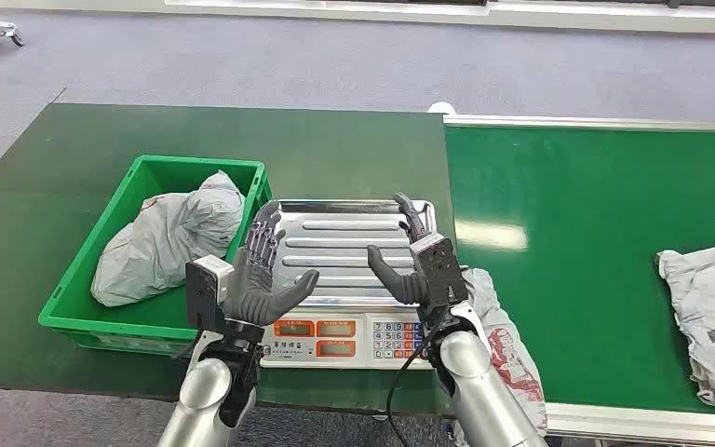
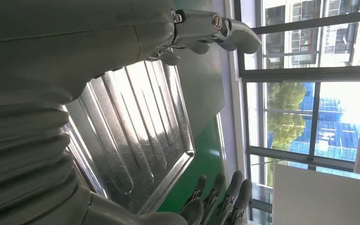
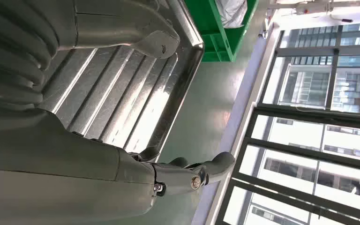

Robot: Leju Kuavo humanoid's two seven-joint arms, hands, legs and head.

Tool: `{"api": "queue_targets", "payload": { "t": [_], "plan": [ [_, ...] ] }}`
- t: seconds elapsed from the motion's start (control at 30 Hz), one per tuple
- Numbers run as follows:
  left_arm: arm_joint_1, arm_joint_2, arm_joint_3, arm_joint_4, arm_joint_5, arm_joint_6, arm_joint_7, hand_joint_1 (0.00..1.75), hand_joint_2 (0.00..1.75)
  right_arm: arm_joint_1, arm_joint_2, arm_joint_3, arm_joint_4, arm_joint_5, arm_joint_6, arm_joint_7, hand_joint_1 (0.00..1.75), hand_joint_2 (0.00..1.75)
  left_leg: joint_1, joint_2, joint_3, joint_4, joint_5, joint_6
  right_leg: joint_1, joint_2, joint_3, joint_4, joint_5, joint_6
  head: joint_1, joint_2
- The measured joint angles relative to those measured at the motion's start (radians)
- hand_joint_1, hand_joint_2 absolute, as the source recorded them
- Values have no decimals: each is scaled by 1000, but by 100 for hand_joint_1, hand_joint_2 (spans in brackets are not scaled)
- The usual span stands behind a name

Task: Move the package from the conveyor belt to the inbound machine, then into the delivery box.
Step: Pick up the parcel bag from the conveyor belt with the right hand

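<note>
Left hand [image 1: 259, 279]: fingers apart and extended, thumb pointing inward, nothing held. Right hand [image 1: 416, 265]: likewise released, fingers extended upward, thumb pointing inward toward the left hand, nothing held. Both hands hover palm to palm over the near half of the weighing scale's ribbed steel pan [image 1: 354, 244], apart from each other, with bare pan between the two thumbs.

In the left wrist view the ribbed pan [image 2: 136, 136] lies just beyond the left hand [image 2: 37, 117], and the right hand's fingertips [image 2: 218, 201] show past the pan's far edge.

Just below the thumbs sits the scale's keypad and display panel [image 1: 349, 337].

Outward from the left fingers, a green crate [image 1: 84, 289] stands just beside the pan on the dark green table [image 1: 65, 158]; a grey bagged package [image 1: 163, 237] lies inside it.

Outward from the right fingers, a second grey package [image 1: 507, 345] lies beside the scale, under the right forearm. Further out, a third package [image 1: 712, 312] rests on the green conveyor belt [image 1: 577, 205], well apart from both hands.
</note>
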Motion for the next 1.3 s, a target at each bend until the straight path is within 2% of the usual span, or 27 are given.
{"api": "queue_targets", "payload": {
  "t": [0.53,1.13,1.3],
  "plan": [
    [-14,-1,0,13,35,-16,1,0,175,6,-14,0,-24,-31,-23,20,0,175,0,0,0,0,0,0,0,0,0,0,0,0,0,0],
    [-4,0,0,15,45,-14,-5,0,175,-2,-19,-4,-18,10,-39,37,0,175,0,0,0,0,0,0,0,0,0,0,0,0,0,0],
    [1,1,0,3,41,-8,4,0,175,-13,-29,-45,-8,46,-87,68,0,175,0,0,0,0,0,0,0,0,0,0,0,0,0,0]
  ]
}}
